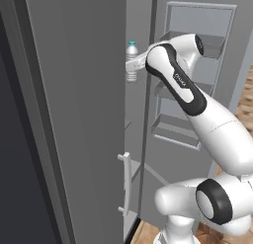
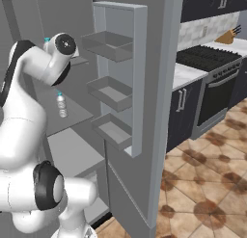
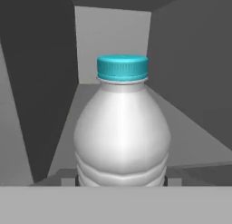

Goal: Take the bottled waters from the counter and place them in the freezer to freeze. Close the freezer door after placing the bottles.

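Note:
One bottled water point(image 3: 122, 128), clear and ribbed with a teal cap, stands upright between the fingers of my gripper point(image 3: 121, 180), which is shut on its lower body. In the left base view this bottle point(image 1: 131, 60) hangs inside the upper part of the open freezer point(image 1: 137, 25), with the gripper point(image 1: 134, 66) around it. From the right base view just its cap point(image 2: 47, 40) peeks out behind my arm. A second bottled water point(image 2: 61, 105) stands upright on a lower freezer shelf point(image 2: 72, 117). The freezer door point(image 2: 137, 78) is swung wide open, its inner bins showing.
A grey shelf surface point(image 3: 195, 141) lies below and behind the held bottle. The closed wider fridge door point(image 1: 79, 114) with its handle point(image 1: 125, 183) stands left of the opening. A stove point(image 2: 212, 63) and a marble counter point(image 2: 185, 74) lie to the right, past the open door.

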Motion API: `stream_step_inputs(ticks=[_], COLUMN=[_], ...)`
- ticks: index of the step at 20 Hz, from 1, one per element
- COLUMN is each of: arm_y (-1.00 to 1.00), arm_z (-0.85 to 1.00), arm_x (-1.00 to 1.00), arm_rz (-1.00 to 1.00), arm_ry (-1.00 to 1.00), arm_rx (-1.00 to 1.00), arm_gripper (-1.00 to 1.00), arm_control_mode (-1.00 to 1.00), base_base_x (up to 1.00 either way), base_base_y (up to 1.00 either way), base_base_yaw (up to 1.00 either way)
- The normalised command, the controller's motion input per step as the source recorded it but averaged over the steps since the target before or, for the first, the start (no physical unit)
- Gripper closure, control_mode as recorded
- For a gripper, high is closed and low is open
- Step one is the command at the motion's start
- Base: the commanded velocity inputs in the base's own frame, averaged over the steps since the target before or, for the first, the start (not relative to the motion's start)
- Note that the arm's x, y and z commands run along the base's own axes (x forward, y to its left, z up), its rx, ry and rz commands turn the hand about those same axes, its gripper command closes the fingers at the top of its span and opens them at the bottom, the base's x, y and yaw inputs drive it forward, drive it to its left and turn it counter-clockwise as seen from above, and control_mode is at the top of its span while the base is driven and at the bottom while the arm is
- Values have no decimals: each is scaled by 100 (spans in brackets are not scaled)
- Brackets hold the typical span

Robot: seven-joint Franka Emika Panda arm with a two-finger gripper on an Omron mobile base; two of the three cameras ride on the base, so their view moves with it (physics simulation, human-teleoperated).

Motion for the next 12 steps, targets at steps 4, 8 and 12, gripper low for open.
stream_step_inputs(ticks=[4, 8, 12], arm_y=[2, 14, 6], arm_z=[14, 24, 0], arm_x=[17, 19, 29], arm_rz=[0, 0, 0], arm_ry=[1, 4, 0], arm_rx=[0, 0, 0], arm_gripper=[100, 100, 100], arm_control_mode=[-100, -100, -100], base_base_x=[0, 0, 0], base_base_y=[0, 0, 0], base_base_yaw=[0, 0, 0])
